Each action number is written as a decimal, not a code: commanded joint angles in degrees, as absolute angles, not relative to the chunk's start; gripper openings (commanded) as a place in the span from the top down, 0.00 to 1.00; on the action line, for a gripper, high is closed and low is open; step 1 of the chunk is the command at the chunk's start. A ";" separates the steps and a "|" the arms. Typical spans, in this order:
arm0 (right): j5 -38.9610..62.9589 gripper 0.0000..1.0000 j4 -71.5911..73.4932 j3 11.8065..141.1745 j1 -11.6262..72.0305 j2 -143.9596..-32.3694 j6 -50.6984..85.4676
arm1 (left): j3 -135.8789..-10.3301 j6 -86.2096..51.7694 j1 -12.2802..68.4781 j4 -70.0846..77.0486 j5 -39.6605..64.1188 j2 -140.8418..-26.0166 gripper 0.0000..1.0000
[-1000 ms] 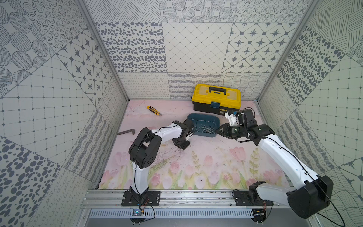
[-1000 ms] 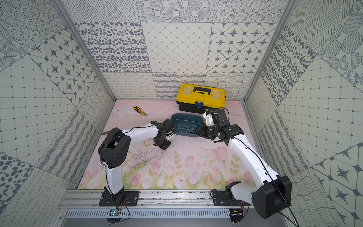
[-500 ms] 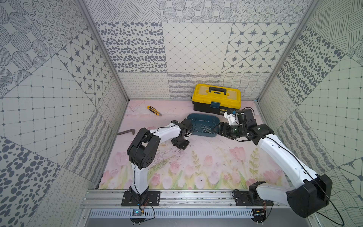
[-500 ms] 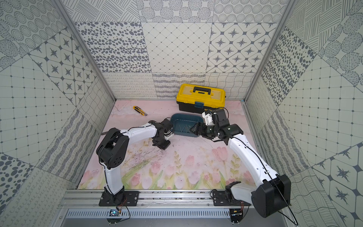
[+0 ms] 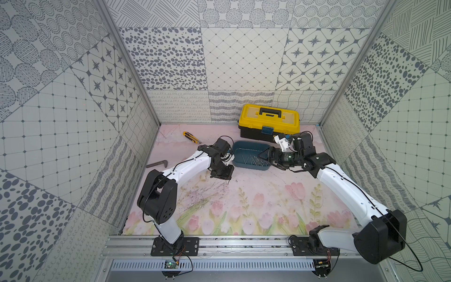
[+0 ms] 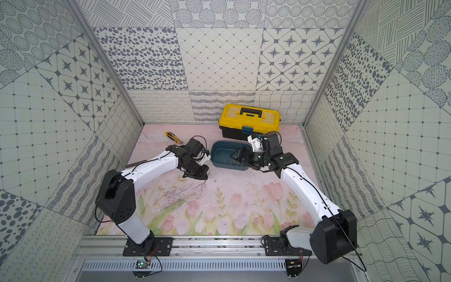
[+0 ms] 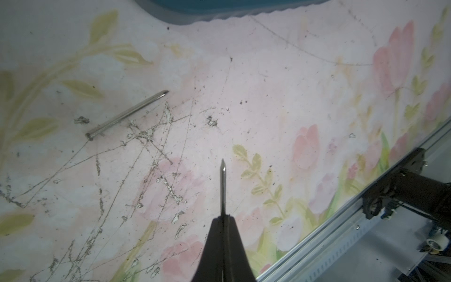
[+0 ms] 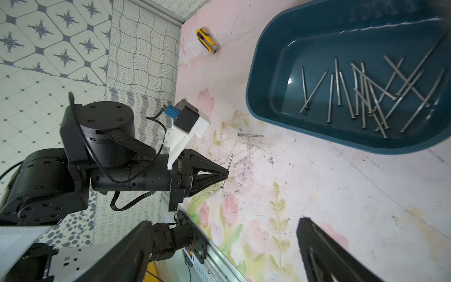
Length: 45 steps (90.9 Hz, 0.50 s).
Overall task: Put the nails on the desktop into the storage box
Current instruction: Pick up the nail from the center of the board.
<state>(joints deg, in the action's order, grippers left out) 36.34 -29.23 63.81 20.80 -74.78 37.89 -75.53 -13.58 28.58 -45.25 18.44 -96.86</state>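
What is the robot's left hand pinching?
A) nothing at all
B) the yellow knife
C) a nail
C: a thin nail sticks out from the shut tips of the left hand.

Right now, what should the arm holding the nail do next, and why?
Probably carry it over the teal storage box and let go: the left gripper is shut on one nail, and another nail lies on the desktop.
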 commanded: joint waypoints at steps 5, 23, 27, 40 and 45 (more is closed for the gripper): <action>43.59 0.04 -18.13 61.97 20.83 -77.26 43.34 | -72.38 -27.60 26.62 -35.12 34.04 -90.05 1.00; 50.44 0.09 -9.93 61.20 21.08 -80.78 48.95 | -65.90 -39.98 25.85 -18.79 41.88 -84.63 1.00; 51.36 0.11 -9.67 61.40 21.28 -81.69 49.24 | -65.17 -42.17 25.83 -16.14 42.98 -84.00 1.00; 52.62 0.20 -7.66 61.73 22.71 -83.22 50.40 | -64.16 -46.91 25.84 -10.15 44.66 -82.96 1.00; 53.60 0.26 -5.54 61.58 23.30 -84.15 51.85 | -64.14 -48.42 25.84 -8.31 45.32 -82.76 1.00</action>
<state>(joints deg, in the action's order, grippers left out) 50.15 -12.40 61.56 22.09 -82.76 49.19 -65.06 -35.94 26.09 -24.01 36.27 -84.29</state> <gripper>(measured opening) 0.773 0.040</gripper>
